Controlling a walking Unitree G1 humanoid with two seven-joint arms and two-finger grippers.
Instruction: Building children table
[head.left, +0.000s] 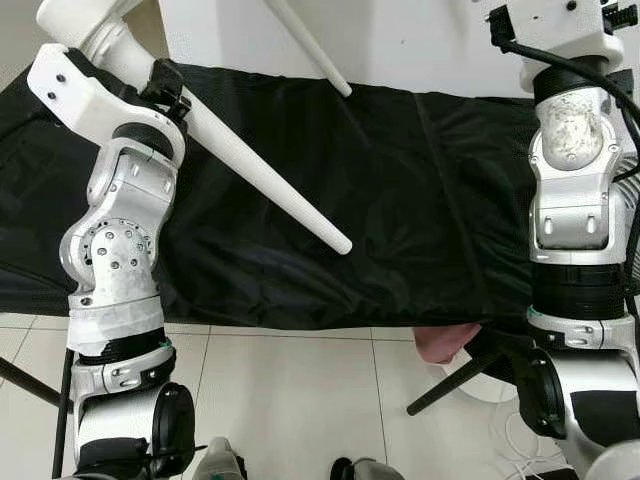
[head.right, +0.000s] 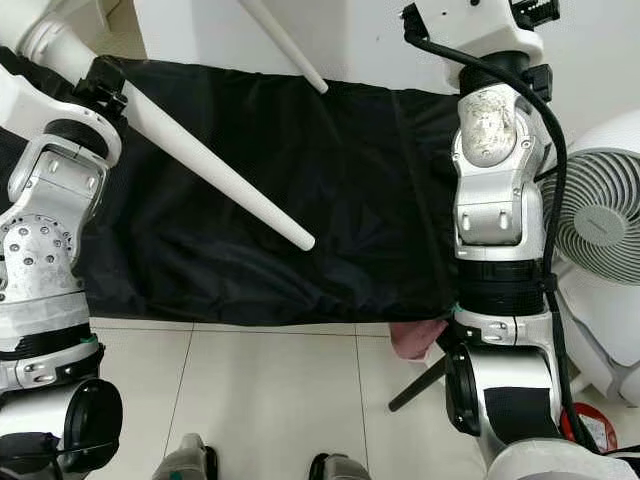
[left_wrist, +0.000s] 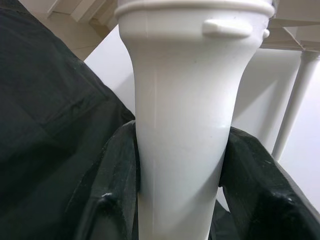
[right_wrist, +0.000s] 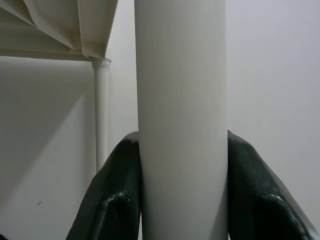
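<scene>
White leg (head.left: 262, 181) over black cloth (head.left: 400, 200), clamped in left pincer (left_wrist: 182, 195); right pincer (right_wrist: 182, 190) clamps another. Twisting could slip either.

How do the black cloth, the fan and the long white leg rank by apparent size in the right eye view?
1. Black cloth
2. Fan, though cut off by the frame edge
3. Long white leg, nearer the camera, so its true size is unsure

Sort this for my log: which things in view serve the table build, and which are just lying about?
Job:
- table leg, clamped in the left end effector
- second leg, clamped in the right end effector
- third leg

Lying about:
- black cloth
- fan
- pink item
</scene>
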